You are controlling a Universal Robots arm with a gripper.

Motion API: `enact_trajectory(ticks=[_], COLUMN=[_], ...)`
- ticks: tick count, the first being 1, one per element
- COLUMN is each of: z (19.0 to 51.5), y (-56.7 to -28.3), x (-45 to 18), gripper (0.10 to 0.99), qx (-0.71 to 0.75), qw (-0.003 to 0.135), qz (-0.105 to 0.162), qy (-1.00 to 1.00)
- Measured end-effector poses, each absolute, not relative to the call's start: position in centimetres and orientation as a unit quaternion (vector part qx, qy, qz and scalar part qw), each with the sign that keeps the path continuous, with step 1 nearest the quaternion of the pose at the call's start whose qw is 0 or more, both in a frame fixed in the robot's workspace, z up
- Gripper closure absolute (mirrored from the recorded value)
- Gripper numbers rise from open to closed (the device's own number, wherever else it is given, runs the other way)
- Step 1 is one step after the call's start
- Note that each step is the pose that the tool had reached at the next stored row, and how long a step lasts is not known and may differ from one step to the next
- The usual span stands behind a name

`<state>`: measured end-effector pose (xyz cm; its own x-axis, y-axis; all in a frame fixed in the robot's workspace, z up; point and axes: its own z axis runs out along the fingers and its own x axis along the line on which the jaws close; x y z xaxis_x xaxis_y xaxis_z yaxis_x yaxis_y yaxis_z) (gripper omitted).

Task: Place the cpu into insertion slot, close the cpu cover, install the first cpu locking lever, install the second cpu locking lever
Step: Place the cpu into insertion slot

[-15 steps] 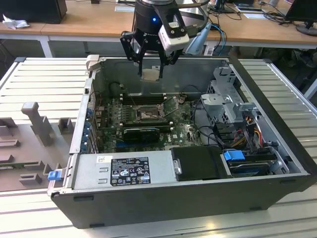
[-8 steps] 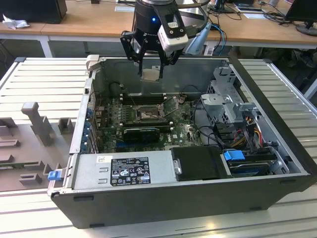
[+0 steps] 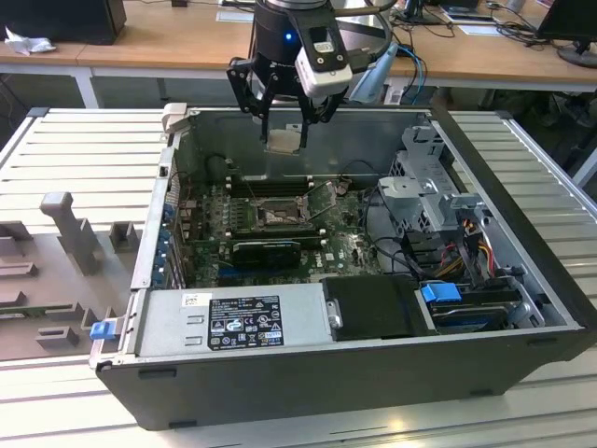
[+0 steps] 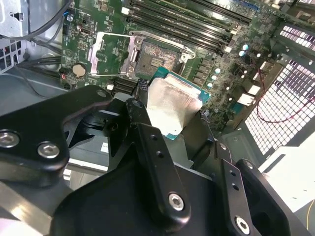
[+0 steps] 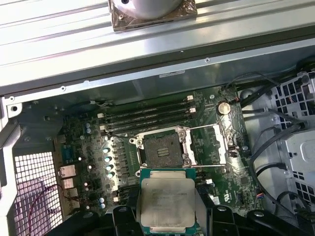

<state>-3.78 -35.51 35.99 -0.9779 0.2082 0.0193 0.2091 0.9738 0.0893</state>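
The gripper [image 3: 283, 138] was clamped on the cpu [image 5: 166, 202], holding it flat in the air above the green motherboard [image 3: 347, 245] inside the open computer case [image 3: 485, 336]. The insertion slot [image 5: 161, 147] lay bare below, with the cpu cover [image 5: 225, 145] swung open beside it.

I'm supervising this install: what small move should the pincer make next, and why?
Probably a slow descent toward the insertion slot: the pincer grips the cpu well above the motherboard, and the slot lies bare, its cpu cover swung open beside it.
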Motion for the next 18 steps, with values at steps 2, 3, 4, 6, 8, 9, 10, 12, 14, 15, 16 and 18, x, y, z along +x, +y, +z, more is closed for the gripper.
enact_trajectory(ticks=[2,3,4,6,8,9,10,12,14,15,16,18], z=[35.99,35.99,35.99,35.99,35.99,35.98,35.99,35.99,35.99,35.99,35.98,35.99], y=[-35.51,-35.51,-35.51,-35.51,-35.51,-35.51,-35.51,-35.51,-35.51,-35.51,-35.51,-35.51], x=[-3.77,-3.77,-3.77,-3.77,-3.77,-3.77,-3.77,-3.77,-3.77,-3.77,-3.78,-3.77], gripper=[0.557,0.557,0.557,0.557,0.557,0.557,0.557,0.557,0.557,0.557,0.557,0.557], qx=[-0.108,-0.109,-0.111,-0.114,-0.12,-0.122,-0.124,-0.127,-0.131,-0.133,-0.135,-0.139], qw=[0.005,0.005,0.005,0.005,0.004,0.004,0.004,0.004,0.004,0.004,0.004,0.003], qz=[-0.045,-0.046,-0.045,-0.046,-0.046,-0.046,-0.046,-0.046,-0.046,-0.046,-0.046,-0.046], qy=[-0.993,-0.993,-0.993,-0.992,-0.992,-0.991,-0.991,-0.991,-0.99,-0.99,-0.99,-0.989])
